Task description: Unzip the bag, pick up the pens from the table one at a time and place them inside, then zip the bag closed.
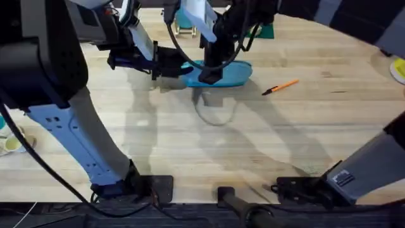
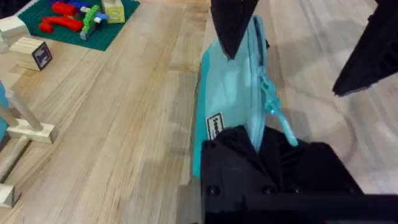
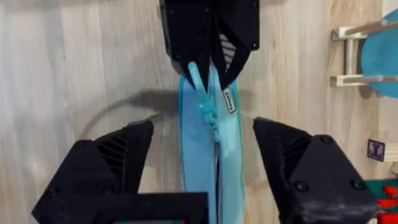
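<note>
Toward the far edge of the pale plank surface [image 1: 190,145] lies the light blue soft fabric pouch [image 1: 223,73], its long axis running left to right. The left gripper [image 3: 208,53] is clenched on the pouch's left end. The right gripper [image 3: 202,168] hangs over the zipper line, fingers spread wide either side, the teal pull tab [image 3: 202,93] between it and the left gripper. The thin orange pen [image 1: 280,87] lies just right of the pouch, nearer the right arm.
</note>
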`<state>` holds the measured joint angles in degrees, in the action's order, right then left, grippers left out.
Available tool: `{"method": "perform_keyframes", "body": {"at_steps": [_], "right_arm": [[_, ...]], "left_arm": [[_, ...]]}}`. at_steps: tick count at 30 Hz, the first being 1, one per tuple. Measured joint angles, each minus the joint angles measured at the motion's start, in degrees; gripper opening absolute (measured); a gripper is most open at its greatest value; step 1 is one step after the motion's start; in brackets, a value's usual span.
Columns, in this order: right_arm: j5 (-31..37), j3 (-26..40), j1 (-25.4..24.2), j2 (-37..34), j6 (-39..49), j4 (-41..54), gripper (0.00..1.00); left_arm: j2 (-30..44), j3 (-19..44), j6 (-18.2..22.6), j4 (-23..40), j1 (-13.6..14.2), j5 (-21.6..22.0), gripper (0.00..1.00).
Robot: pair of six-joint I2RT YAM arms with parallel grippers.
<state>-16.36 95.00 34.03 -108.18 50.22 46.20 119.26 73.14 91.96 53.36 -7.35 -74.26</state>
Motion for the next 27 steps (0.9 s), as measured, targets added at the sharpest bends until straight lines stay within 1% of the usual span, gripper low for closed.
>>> {"method": "perform_keyframes", "body": {"at_steps": [11, 20, 27], "right_arm": [[0.0, 0.0, 1.8, -0.1, 0.0, -0.4, 0.951], [0.0, 0.0, 1.8, -1.7, 0.3, -2.6, 0.843], [0.0, 0.0, 1.8, -1.7, 0.5, -2.9, 0.821]], "left_arm": [[0.0, 0.0, 0.0, 0.0, 0.0, 0.0, 0.042], [0.0, 0.0, 0.0, 0.0, 0.0, 0.0, 0.042], [0.0, 0.0, 0.0, 0.0, 0.0, 0.0, 0.042]]}}
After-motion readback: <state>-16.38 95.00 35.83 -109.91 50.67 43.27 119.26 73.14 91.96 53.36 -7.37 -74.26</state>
